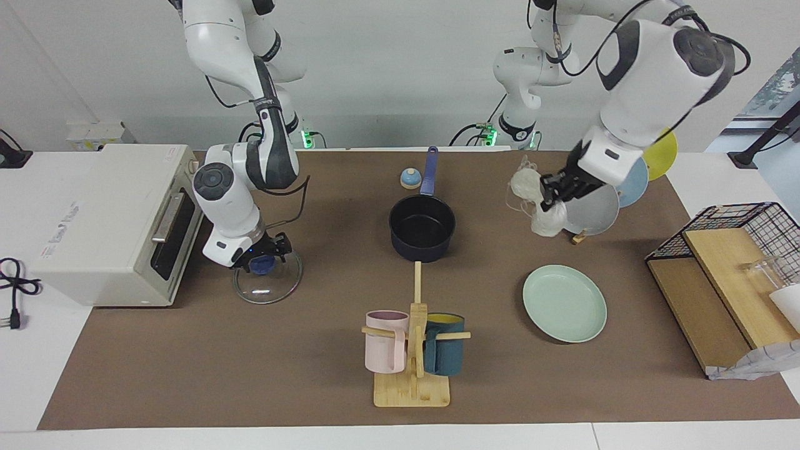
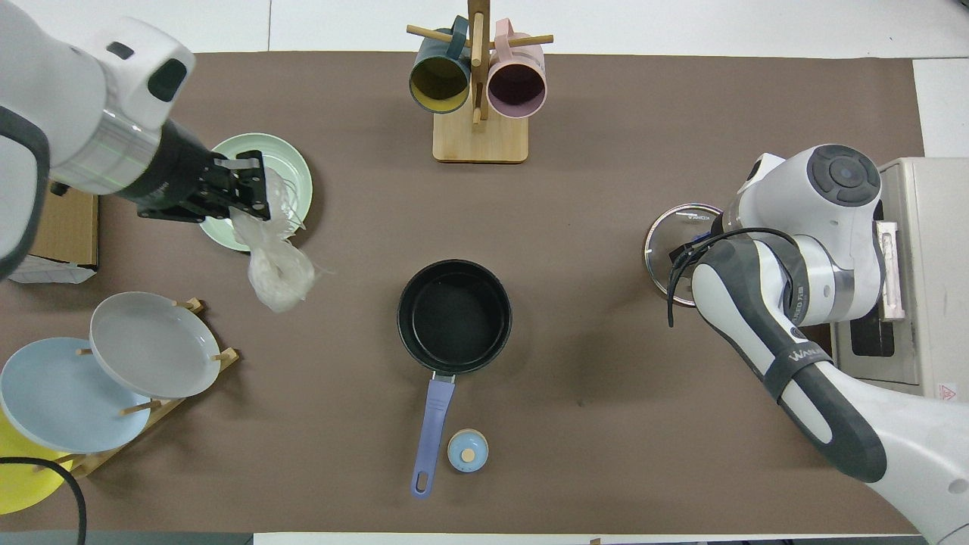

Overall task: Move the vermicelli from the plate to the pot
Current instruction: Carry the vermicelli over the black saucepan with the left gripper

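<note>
Vermicelli: the two whitish translucent nests of thin noodles point(image 1: 542, 203) point(image 2: 278, 265) are hanging in the air from the left gripper, one nest under the other, so their long axis is running roughly up and down.
Left gripper: the left gripper point(image 1: 552, 189) point(image 2: 250, 185) is gripping the top of the noodles with closed fingers, over the brown mat between the plate and the pot.
Plate: the round pale mint-green plate point(image 1: 564, 303) point(image 2: 295, 163) is lying bare on the mat, toward the left arm's end.
Pot: the small dark navy saucepan point(image 1: 422, 228) point(image 2: 454, 316) is standing at the middle; its long blue-purple handle is pointing toward the robots.
Right gripper: the right gripper point(image 1: 262, 256) is sitting low on the blue knob of the round glass lid point(image 1: 267, 281) point(image 2: 674, 246) beside the white toaster oven point(image 1: 103, 222); I cannot tell how its jaws are standing.
</note>
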